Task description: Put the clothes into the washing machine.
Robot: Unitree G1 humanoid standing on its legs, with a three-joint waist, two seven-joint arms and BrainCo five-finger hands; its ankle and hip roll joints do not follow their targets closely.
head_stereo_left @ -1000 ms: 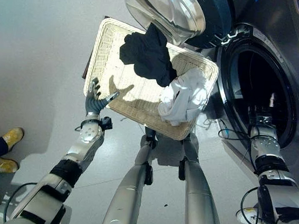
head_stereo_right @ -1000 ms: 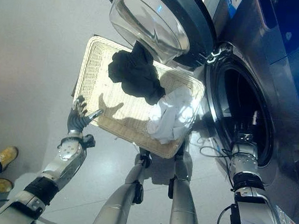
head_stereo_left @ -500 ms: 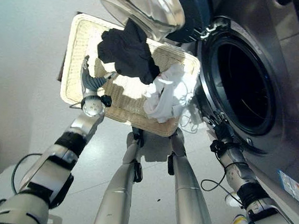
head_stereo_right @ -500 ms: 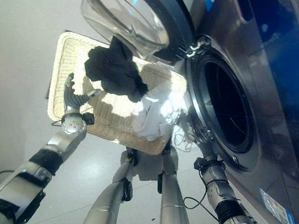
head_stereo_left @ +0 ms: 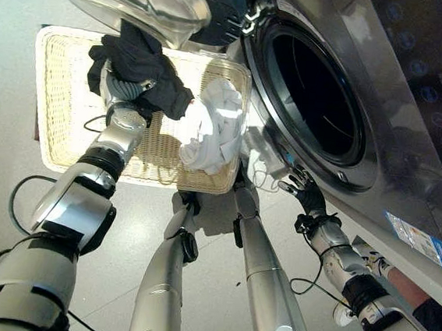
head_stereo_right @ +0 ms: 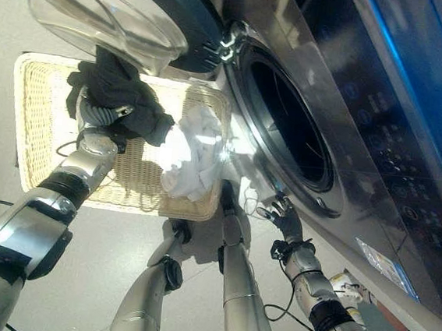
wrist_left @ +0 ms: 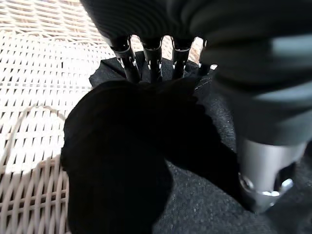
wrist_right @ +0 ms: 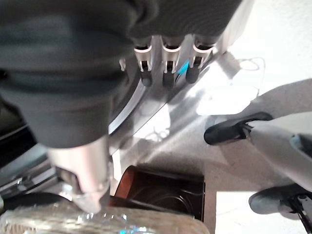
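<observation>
Right hand [head_stereo_left: 303, 191], fingers spread and empty, hangs below the washing machine [head_stereo_left: 383, 111] opening. Left hand [head_stereo_left: 123, 91] rests on the black garment [head_stereo_left: 141, 64] in the wicker basket [head_stereo_left: 62, 111]; its grip cannot be told. Pick-up step: next, grasp and lift toward the drum [head_stereo_left: 314, 88]. White garment [head_stereo_left: 213, 129] waits alongside.

The left robot hand [head_stereo_left: 123, 92] reaches forward on an extended arm, its fingers [wrist_left: 127, 61] pushed into dark cloth. The right robot hand [head_stereo_left: 303, 191] hangs low, fingers loosely spread, holding nothing.
</observation>
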